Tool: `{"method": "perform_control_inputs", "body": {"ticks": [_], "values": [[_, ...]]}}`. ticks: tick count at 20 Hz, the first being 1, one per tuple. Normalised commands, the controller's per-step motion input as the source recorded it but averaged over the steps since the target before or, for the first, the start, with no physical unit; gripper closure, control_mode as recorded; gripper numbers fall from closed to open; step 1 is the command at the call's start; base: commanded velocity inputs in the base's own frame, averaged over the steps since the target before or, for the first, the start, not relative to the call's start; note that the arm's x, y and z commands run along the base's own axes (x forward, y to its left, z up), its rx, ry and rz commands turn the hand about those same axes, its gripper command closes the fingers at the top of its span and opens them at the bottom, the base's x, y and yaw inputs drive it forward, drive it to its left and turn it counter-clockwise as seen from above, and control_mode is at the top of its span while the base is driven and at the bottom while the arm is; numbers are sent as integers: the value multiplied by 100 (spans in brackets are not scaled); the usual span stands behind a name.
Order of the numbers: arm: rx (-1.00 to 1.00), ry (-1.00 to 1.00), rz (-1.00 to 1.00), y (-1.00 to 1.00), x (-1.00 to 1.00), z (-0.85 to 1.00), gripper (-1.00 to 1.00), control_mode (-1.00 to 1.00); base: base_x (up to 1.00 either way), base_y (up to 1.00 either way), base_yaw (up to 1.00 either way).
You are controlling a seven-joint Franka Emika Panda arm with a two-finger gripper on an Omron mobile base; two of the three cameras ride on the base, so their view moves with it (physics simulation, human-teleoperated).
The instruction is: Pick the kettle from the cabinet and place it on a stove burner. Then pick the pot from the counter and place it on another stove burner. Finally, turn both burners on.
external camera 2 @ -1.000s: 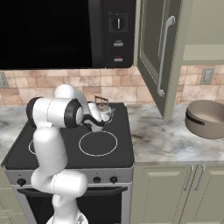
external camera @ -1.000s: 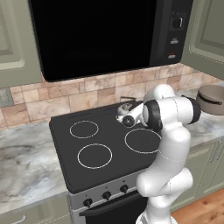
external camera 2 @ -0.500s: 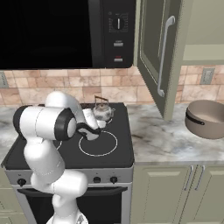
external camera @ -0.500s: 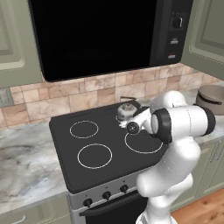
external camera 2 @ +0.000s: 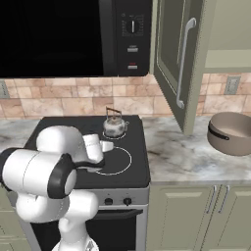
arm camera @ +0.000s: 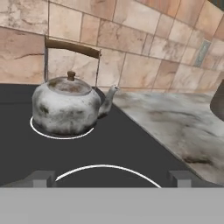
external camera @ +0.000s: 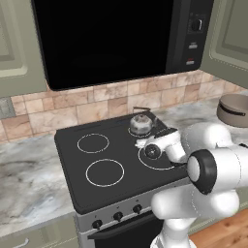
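Note:
The small silver kettle (external camera: 140, 124) (external camera 2: 114, 126) (arm camera: 68, 107) stands upright on the back right stove burner (arm camera: 40, 131) of the black cooktop (external camera: 72, 160), wire handle raised. My gripper (external camera: 146, 142) (external camera 2: 107, 146) (arm camera: 111, 178) is open and empty, low over the front right burner (external camera 2: 119, 165) (arm camera: 109, 168), just in front of the kettle and apart from it. The taupe pot (external camera: 234, 109) (external camera 2: 231, 133) sits on the marbled counter (external camera 2: 169, 154) to the right of the stove. The olive cabinet door (external camera 2: 179, 59) hangs open.
A black microwave (external camera: 111, 38) (external camera 2: 73, 37) hangs over the cooktop. Stove knobs (external camera: 117, 216) line the front panel. The open cabinet door juts out between stove and pot. The left burners (external camera: 93, 143) are bare.
My arm has drawn back from the kettle toward the stove's front, and the jaws have spread a little wider. The kettle stays put on the back right burner.

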Motion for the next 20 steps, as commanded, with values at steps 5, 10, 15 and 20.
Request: {"method": "perform_control_inputs", "body": {"ticks": [5, 10, 15, 20], "values": [[0, 15, -7, 6, -21, 74, -100, -100, 0, 0, 0], [0, 17, -6, 9, -21, 64, -100, -100, 0, 0, 0], [0, 13, -5, 4, -36, 58, -100, -100, 0, 0, 0], [0, 9, -6, 1, -40, 57, -100, -100, 0, 0, 0]]}}
